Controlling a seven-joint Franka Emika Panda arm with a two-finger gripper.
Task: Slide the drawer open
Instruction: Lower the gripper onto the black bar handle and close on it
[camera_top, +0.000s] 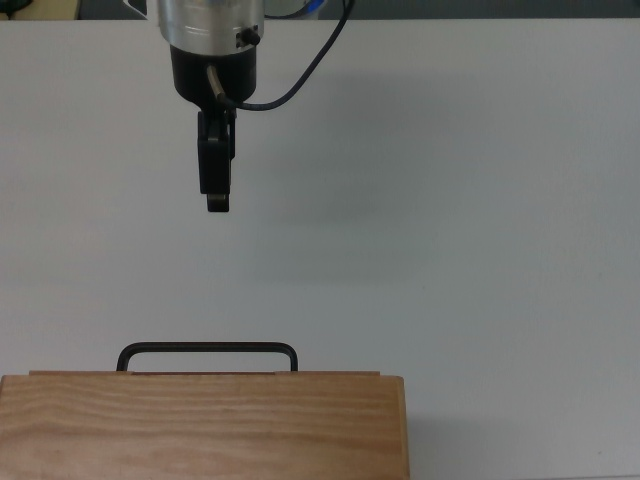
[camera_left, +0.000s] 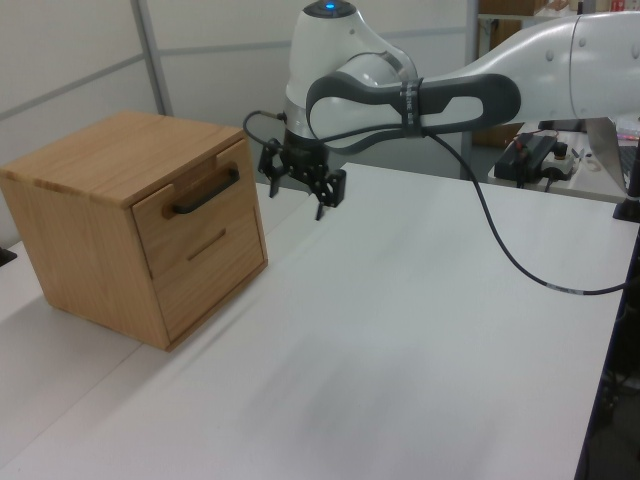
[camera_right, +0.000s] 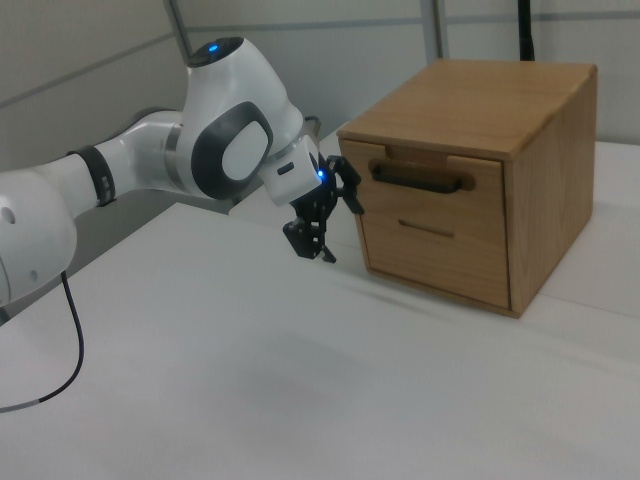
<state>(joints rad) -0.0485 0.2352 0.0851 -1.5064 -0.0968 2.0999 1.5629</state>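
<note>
A white robot arm reaches in from the right view's left over the pale counter. Its black hand hangs above the counter with its fingers spread apart, holding nothing, just beside the front of a wooden cabinet. The cabinet's upper drawer sits closed and carries a black bar handle. A blue light glows on the arm's wrist.
</note>
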